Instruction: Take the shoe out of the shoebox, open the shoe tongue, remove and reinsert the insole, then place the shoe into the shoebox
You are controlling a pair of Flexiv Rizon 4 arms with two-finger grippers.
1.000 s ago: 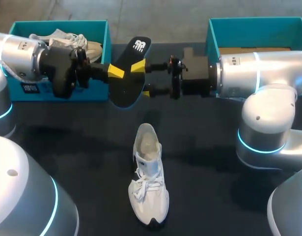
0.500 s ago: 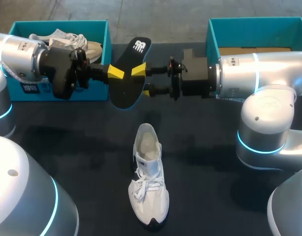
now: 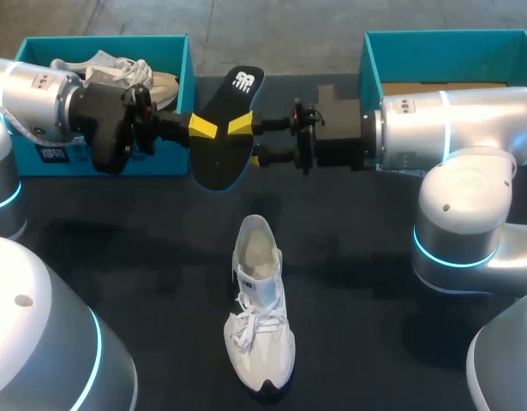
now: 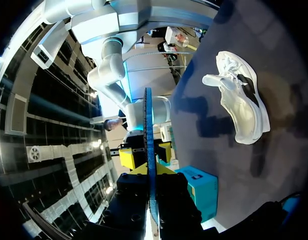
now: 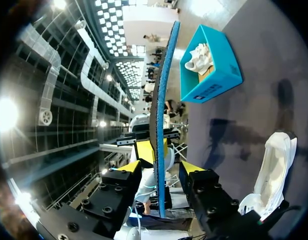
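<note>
Black table (image 3: 374, 342): shoe (image 3: 259, 317), insole (image 3: 224, 137), shoeboxes (image 3: 372, 64).

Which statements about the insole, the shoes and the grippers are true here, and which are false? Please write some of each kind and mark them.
1. The left gripper holds the insole up in the air. True.
2. The white shoe lies inside the right shoebox. False: it stands on the table, below the insole.
3. The left shoebox has a second shoe in it. True.
4. The right gripper is shut on the white shoe's tongue. False: it is open, with one finger on each side of the insole.
</note>
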